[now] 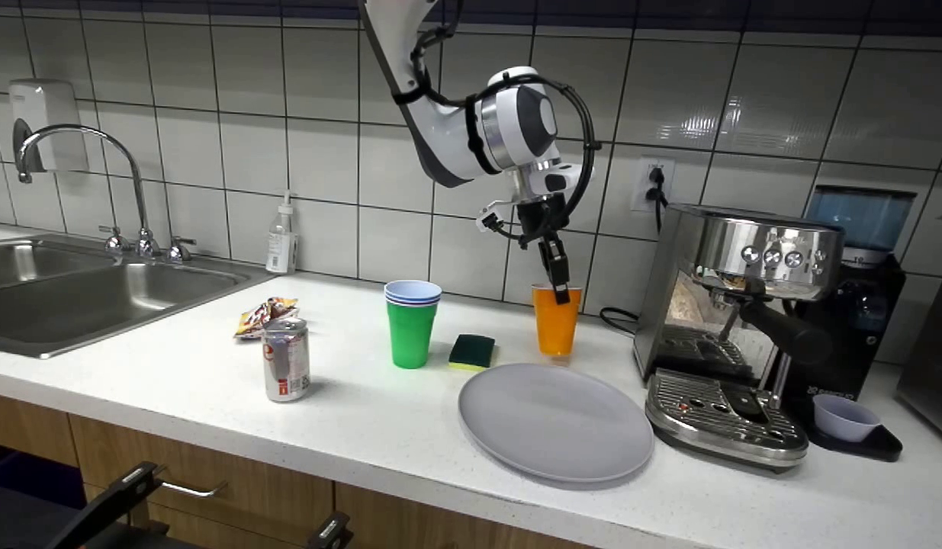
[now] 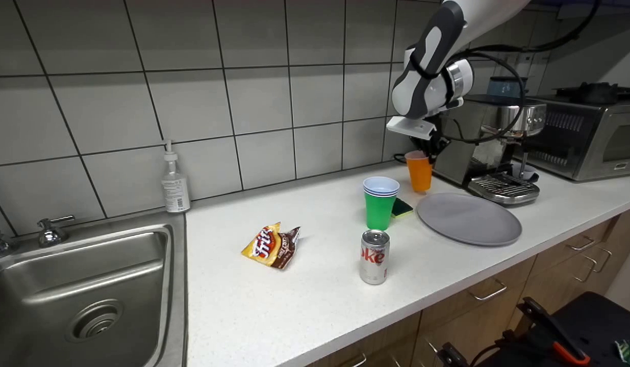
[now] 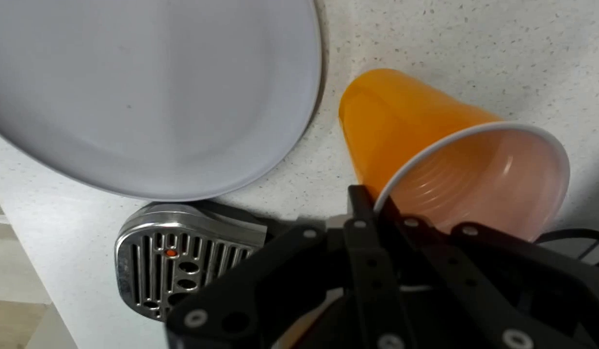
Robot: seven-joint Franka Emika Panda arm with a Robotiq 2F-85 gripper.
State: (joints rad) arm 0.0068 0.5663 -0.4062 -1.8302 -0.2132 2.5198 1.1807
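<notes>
My gripper (image 1: 564,294) points down at the orange cup (image 1: 553,329). In the wrist view the two fingers (image 3: 374,204) are shut on the cup's rim and wall, one inside and one outside. The orange cup (image 3: 401,116) has a white rim and a pale inside, and leans slightly in an exterior view (image 2: 420,176). I cannot tell whether its base touches the counter. A grey round plate (image 1: 554,423) lies close in front of the cup; it also shows in the wrist view (image 3: 183,97). A dark green sponge (image 1: 472,351) and stacked green cups (image 1: 412,332) stand beside it.
A steel coffee machine (image 1: 768,252) stands beside the plate, with a small bowl (image 1: 844,417) near it. A soda can (image 2: 374,257) and a chip bag (image 2: 272,245) are on the counter towards the sink (image 2: 176,285). A soap bottle (image 1: 282,240) stands by the tiled wall.
</notes>
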